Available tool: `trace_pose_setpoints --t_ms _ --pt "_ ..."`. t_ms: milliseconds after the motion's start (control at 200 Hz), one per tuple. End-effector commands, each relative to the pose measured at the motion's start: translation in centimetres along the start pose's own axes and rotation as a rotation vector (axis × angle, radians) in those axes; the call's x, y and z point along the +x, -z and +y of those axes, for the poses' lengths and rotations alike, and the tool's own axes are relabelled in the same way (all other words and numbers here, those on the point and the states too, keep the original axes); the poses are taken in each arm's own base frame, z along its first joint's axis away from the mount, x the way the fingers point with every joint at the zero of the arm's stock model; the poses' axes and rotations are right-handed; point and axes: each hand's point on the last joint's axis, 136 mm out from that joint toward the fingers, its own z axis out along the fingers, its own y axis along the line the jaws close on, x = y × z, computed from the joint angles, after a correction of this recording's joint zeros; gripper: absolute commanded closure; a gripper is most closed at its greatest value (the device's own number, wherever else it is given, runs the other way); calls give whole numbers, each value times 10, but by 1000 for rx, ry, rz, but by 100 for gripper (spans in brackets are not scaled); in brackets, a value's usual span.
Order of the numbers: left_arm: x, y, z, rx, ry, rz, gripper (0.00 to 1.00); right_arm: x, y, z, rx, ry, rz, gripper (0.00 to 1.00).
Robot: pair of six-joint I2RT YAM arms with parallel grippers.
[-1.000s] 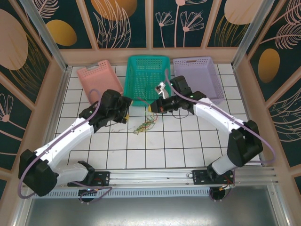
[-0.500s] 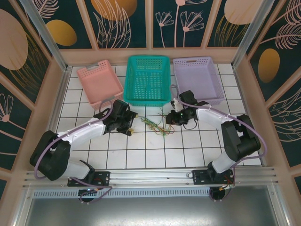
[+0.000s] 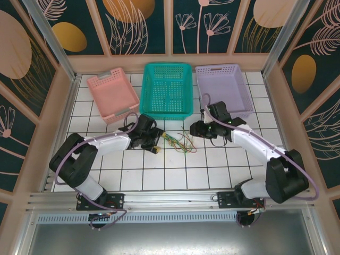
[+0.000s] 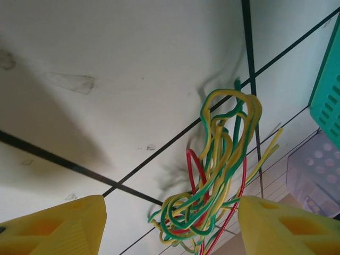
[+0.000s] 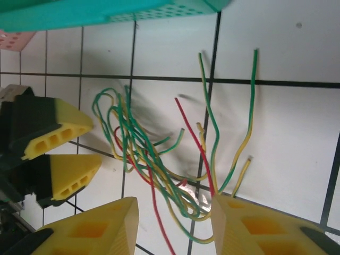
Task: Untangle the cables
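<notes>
The cables (image 3: 178, 141) lie bunched on the tiles (image 3: 212, 166), the left gripper (image 3: 155, 147) at their 9 o'clock and the right gripper (image 3: 194, 129) at 2 o'clock, both spread apart, so pinching several strands together could tighten the knot.

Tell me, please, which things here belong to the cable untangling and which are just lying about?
Belonging to the job: the cables, lying between the open left claw and the open right claw.
Just lying about: the pink basket, the teal basket, the lilac basket.
</notes>
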Motion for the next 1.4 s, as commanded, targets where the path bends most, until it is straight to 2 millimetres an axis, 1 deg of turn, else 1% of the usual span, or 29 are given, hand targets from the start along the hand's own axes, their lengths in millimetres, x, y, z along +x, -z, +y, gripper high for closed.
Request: trace_pose_setpoints --t_ms 0,90,195,265,320,375,435,495,545,606,716,796,896,996,1051,1111,1186,1226,1266,1296,1316,1361,1391 --pt "4 1 -28 71 -80 -2 34 23 -6 12 45 63 49 58" --pt "2 1 -34 70 -134 -27 36 43 -19 18 52 83 110 58" --pt "4 5 -36 73 -160 -23 45 55 -22 16 65 17 132 56" --pt "3 11 -33 78 -157 -29 47 53 -19 15 56 -25 125 53" --pt "2 14 -30 82 -157 -36 46 46 -18 16 48 -37 114 51" --pt "3 14 -29 76 -160 -31 44 38 -22 21 33 -23 105 50" --pt "2 12 -23 44 -159 -29 44 30 -31 29 21 29 105 48" --pt "-1 15 -17 22 -154 -47 44 26 -44 37 33 122 125 48" --pt "-9 22 -12 8 -144 -83 45 26 -55 39 67 209 139 47" --pt "-19 32 -7 2 -132 -126 45 28 -72 37 117 287 172 47" --pt "-37 49 2 -8 -126 -188 45 23 -89 40 202 413 165 45" --pt "-43 57 6 -5 -120 -213 45 20 -102 32 292 478 173 42" --pt "-43 59 11 4 -111 -210 45 16 -113 23 401 555 166 39" --pt "-42 60 14 6 -108 -206 46 22 -125 17 452 598 203 38" --pt "-42 62 13 13 -107 -207 46 30 -132 19 436 609 218 42" --pt "-42 64 11 20 -113 -212 47 38 -138 16 425 602 234 52" --pt "-42 66 8 25 -121 -214 49 42 -142 9 434 592 237 70" --pt "-41 66 6 31 -125 -208 50 41 -141 11 422 594 224 83" --pt "-38 65 3 41 -126 -196 52 38 -136 17 393 609 198 91" --pt "-36 65 -1 56 -125 -183 52 39 -132 21 365 626 184 95" --pt "-33 65 -4 66 -124 -170 53 37 -128 28 336 641 163 96" --pt "-27 64 -11 96 -113 -138 53 36 -118 38 270 683 126 97" --pt "-22 64 -21 131 -106 -112 54 37 -111 46 223 715 100 98"
